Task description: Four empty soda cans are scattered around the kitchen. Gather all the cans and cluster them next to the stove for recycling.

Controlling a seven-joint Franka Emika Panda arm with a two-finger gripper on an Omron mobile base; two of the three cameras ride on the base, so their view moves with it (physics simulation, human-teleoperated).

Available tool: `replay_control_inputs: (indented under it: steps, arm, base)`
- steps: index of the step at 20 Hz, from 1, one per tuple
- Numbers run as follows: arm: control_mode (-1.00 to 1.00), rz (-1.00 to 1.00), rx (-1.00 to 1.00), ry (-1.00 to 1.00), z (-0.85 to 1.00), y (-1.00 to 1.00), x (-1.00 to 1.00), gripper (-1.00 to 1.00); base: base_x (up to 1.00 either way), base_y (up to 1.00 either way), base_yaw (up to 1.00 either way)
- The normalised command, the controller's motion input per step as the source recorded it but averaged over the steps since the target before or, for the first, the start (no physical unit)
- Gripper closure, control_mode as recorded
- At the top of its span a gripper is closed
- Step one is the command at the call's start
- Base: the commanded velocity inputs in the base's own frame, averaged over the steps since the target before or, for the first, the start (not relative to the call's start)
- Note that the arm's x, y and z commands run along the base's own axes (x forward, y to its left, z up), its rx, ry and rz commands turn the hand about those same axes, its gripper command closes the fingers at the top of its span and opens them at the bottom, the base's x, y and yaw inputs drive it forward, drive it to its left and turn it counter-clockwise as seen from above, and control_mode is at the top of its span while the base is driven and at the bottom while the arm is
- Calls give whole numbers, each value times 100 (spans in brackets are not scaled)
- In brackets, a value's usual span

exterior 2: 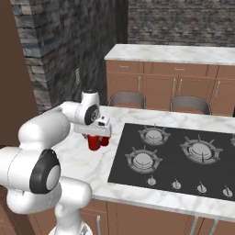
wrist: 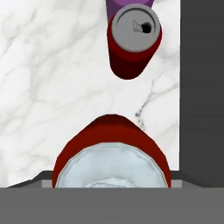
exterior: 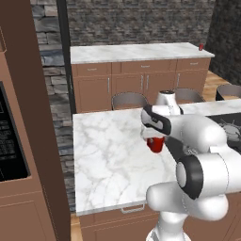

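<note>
Surface [exterior: 108, 150]: white marble, grey-veined | far counter [exterior: 136, 52]: marble top, brown cabinets [exterior: 141, 82] below | chairs [exterior 2: 127, 99]: three grey-backed, tucked at island | wall [exterior 2: 50, 41]: dark stone | oven [exterior: 9, 141]: black, left

A home kitchen: a marble-topped island [exterior: 108, 155] holds a black gas stove [exterior 2: 183, 158] with round burners, brown wooden cabinets [exterior: 141, 82] line a stone wall [exterior 2: 55, 41], and three chairs [exterior 2: 126, 98] sit alongside.

White arm bends forward from the base, elbow raised, wrist turned down. Its end effector [exterior 2: 96, 137] points straight down, jaws either side of a red can [exterior 2: 94, 142].
</note>
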Motion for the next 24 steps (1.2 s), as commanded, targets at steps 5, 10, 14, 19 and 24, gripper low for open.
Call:
replay_control_inputs:
  steps: [5, 10, 14, 19, 24]
  arm:
    - [-100, 3, 0, 0, -10, -27, 12, 100]
    - [-100, 2, 0, 0, -22, -10, 26, 100]
    - [-100, 3, 0, 0, -31, -9, 24, 100]
    - [-100, 4, 0, 0, -29, -1, 20, 100]
    - [-100, 0, 0, 0, -12, 0, 19, 100]
  base:
    - [0, 0, 0]
    - [0, 0, 0]
    - [0, 0, 0]
    - [0, 0, 0]
    - [0, 0, 0]
